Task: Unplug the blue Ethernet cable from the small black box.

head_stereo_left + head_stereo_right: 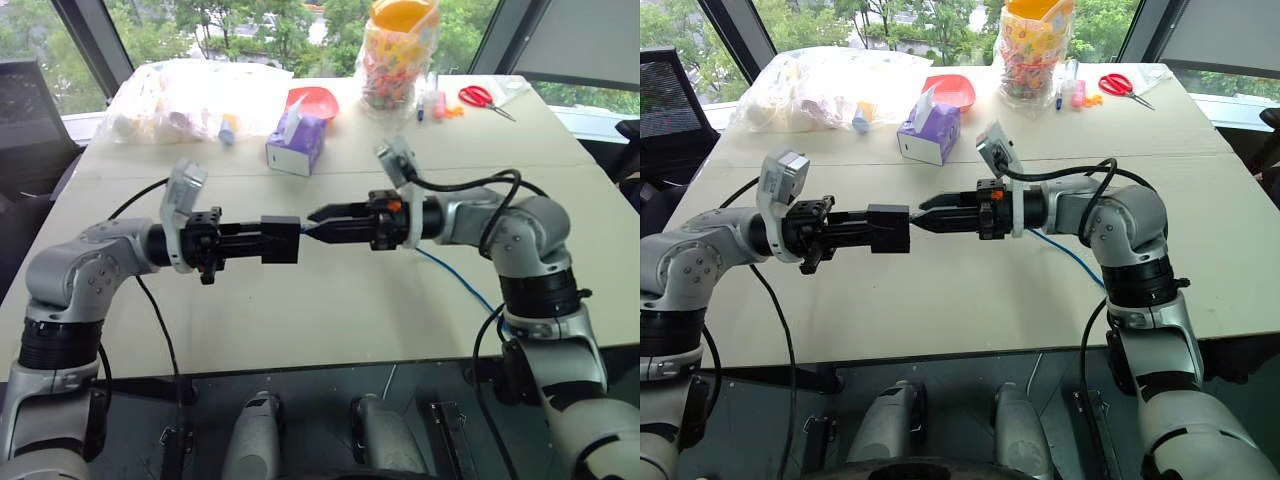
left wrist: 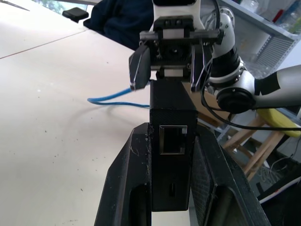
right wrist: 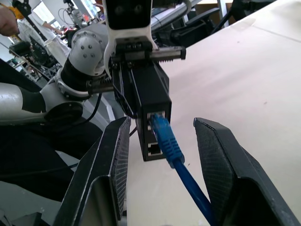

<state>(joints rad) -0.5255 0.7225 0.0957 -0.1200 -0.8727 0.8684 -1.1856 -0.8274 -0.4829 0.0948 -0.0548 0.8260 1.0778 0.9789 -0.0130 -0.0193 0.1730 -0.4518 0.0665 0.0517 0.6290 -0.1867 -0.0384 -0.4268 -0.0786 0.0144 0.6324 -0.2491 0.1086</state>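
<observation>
Left gripper (image 1: pixel 262 240) clamps the small matte-black box (image 1: pixel 281 240) mid-air centre-table, right gripper (image 3: pixel 162 141) spread around the still-plugged bright-blue Ethernet cable (image 3: pixel 165 141): you close on its boot, press the latch, pull straight right.

No readable text or labels, seemingly anywhere.

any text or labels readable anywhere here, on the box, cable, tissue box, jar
No text can be read in these pictures.
small black box: no lettering shows on its faces.
blue Ethernet cable: no print visible on plug or cord.
purple tissue box: printing too small to read.
candy jar: contents colourful, any label too blurred to read.
</observation>
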